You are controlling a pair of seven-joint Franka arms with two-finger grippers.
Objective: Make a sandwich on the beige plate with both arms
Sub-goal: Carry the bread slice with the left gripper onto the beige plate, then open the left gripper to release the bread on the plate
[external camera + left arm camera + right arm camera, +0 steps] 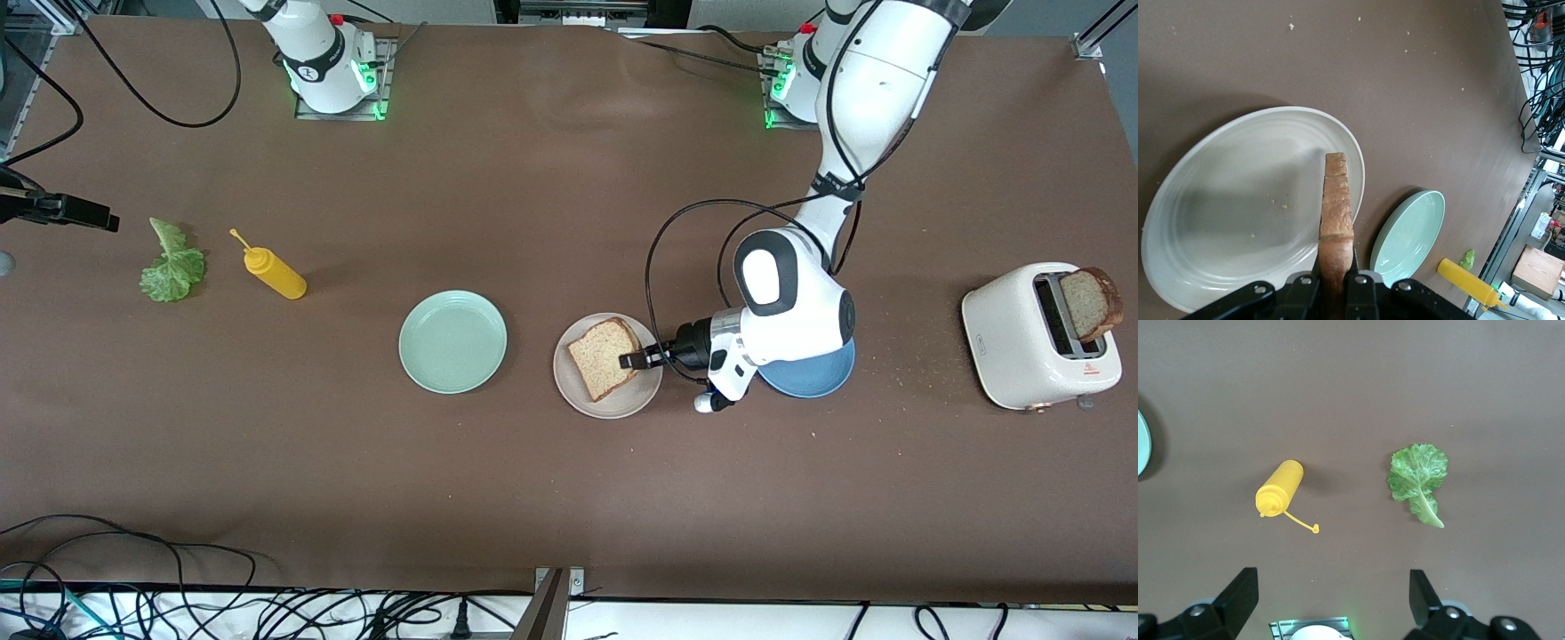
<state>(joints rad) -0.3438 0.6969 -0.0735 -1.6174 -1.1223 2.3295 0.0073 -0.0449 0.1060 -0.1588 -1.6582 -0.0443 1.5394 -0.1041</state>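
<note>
The left gripper (pixel 633 360) gripped a bread slice (pixel 605 357) over the beige plate (pixel 608 402), beside the mint plate (pixel 452 341); the right gripper (pixel 1331 597) hung spread above the lettuce (pixel 1419 482).

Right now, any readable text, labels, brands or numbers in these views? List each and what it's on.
No text can be read in any view.
toaster: a small red mark low on its front, too small to read.
right arm's base: a small dark round mark, unreadable.
mustard bottle, beige plate, mint green plate, blue plate: no labels.
</note>
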